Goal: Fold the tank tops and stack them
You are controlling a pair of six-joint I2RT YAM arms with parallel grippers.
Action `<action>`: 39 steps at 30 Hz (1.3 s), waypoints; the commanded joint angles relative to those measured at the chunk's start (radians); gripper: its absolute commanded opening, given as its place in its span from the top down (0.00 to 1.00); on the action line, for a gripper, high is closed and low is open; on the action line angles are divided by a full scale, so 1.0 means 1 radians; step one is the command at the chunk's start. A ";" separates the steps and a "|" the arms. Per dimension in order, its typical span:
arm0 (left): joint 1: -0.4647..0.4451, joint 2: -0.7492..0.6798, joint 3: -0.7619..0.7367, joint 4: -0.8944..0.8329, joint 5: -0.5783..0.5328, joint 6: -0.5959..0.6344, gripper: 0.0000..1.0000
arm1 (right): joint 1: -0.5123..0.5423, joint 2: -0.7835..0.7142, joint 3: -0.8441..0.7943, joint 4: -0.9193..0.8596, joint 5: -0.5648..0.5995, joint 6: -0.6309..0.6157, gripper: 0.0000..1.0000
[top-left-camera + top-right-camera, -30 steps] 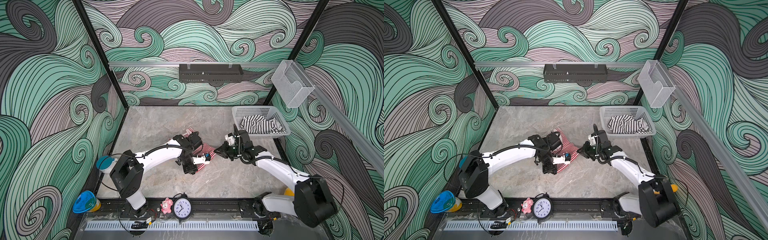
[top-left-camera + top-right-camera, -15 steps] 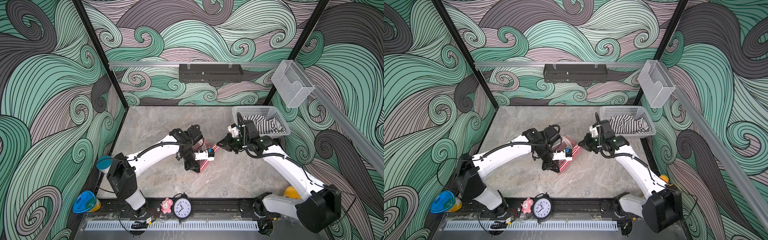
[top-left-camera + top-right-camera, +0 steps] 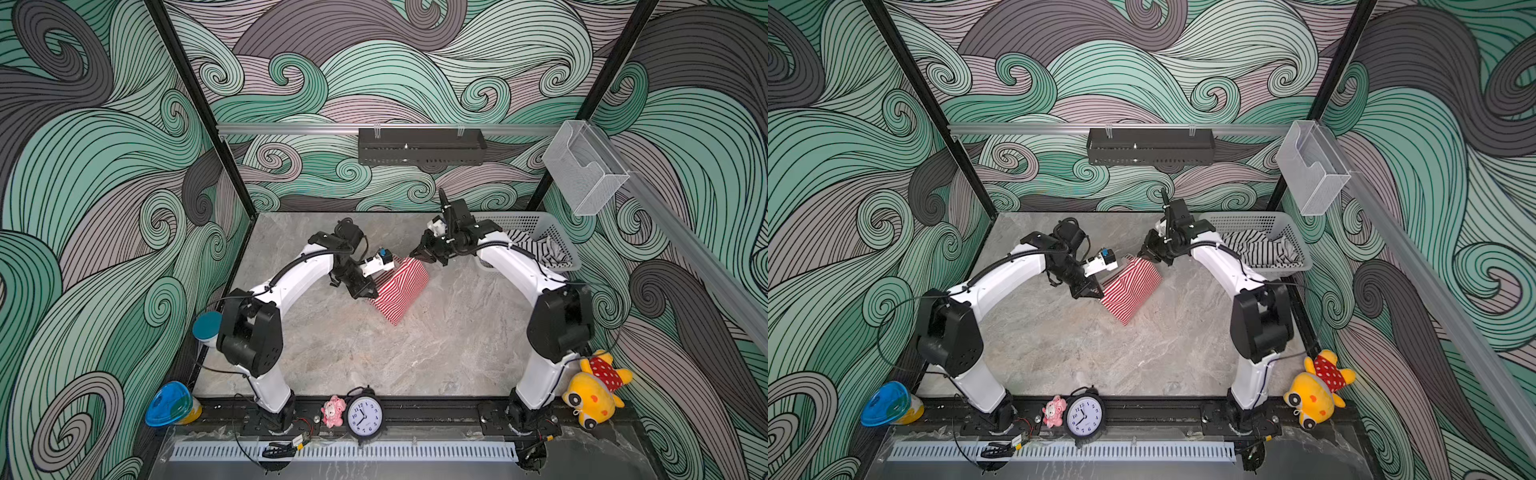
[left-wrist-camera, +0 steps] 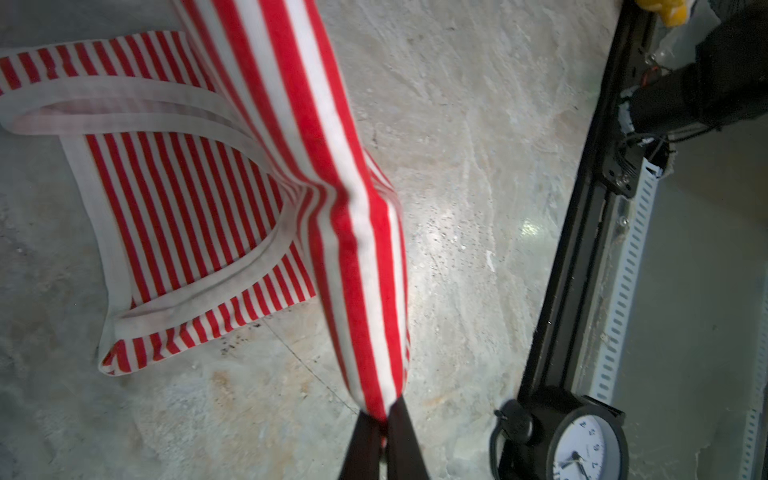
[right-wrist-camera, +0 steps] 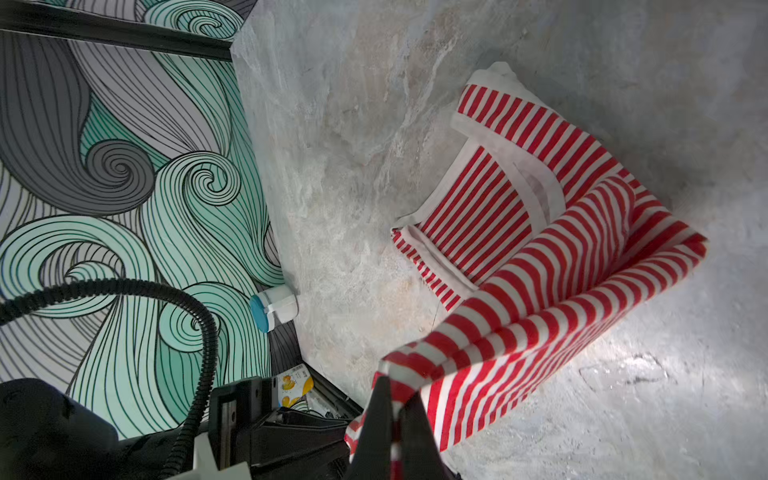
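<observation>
Black-and-white tank top [image 3: 536, 247]: right of centre in both top views, part tucked behind the right arm [image 3: 515, 266].
Clock [image 4: 582, 449]: left wrist view, dial sliced by the frame edge.
Red-and-white tank top [image 4: 316, 124]: lifted fold blurred there.

Both top views look steeply down from high over the front rail [image 3: 436, 411], taking in the whole bench [image 3: 436, 353]; they overlap almost wholly. The wrist views sit close behind the left claw [image 4: 383, 419] and right claw [image 5: 395, 399], facing the bench; both share the red-and-white tank top [image 4: 178, 216].
</observation>
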 commanded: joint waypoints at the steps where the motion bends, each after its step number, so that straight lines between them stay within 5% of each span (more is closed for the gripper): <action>1: 0.061 0.120 0.092 0.095 -0.021 -0.035 1.00 | -0.013 0.126 0.100 -0.022 -0.027 -0.017 1.00; 10: 0.162 0.425 0.398 0.097 -0.098 -0.140 1.00 | -0.034 0.443 0.404 -0.017 -0.084 -0.003 1.00; 15: 0.172 0.459 0.387 0.127 -0.174 -0.125 1.00 | -0.043 0.522 0.478 -0.016 -0.084 0.014 1.00; 32: 0.177 0.598 0.523 0.159 -0.380 -0.176 0.95 | -0.087 0.553 0.411 0.084 -0.058 0.048 0.99; 39: 0.175 0.615 0.576 0.136 -0.403 -0.188 0.82 | -0.089 0.554 0.403 0.086 -0.036 0.024 0.83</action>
